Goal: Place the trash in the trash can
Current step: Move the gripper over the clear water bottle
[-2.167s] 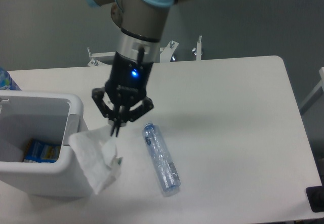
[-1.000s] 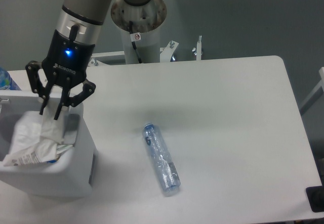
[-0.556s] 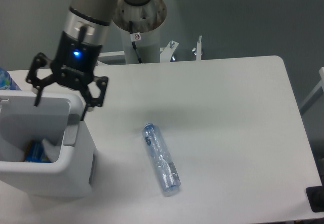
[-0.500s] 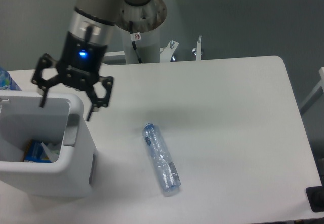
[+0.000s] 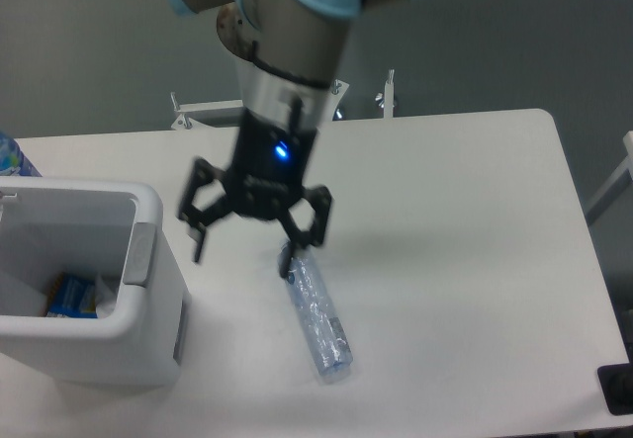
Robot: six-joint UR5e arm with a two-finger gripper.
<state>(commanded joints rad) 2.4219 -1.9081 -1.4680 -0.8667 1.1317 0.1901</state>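
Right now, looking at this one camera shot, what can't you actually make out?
- Top end of the bottle: hidden behind one finger of the open hand.
- The hand itself: motion-blurred, so fingertip detail is lost.
- Inside of the trash can: its near wall hides the bottom; the wrapper barely shows.
- Blue item at the left edge: cut off.

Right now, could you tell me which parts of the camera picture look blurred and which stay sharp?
In the camera view, the gripper and the arm above it are smeared by motion, jaws spread wide; the bottle, the trash can and the table look sharp, with a soft shadow on the table right of the arm.
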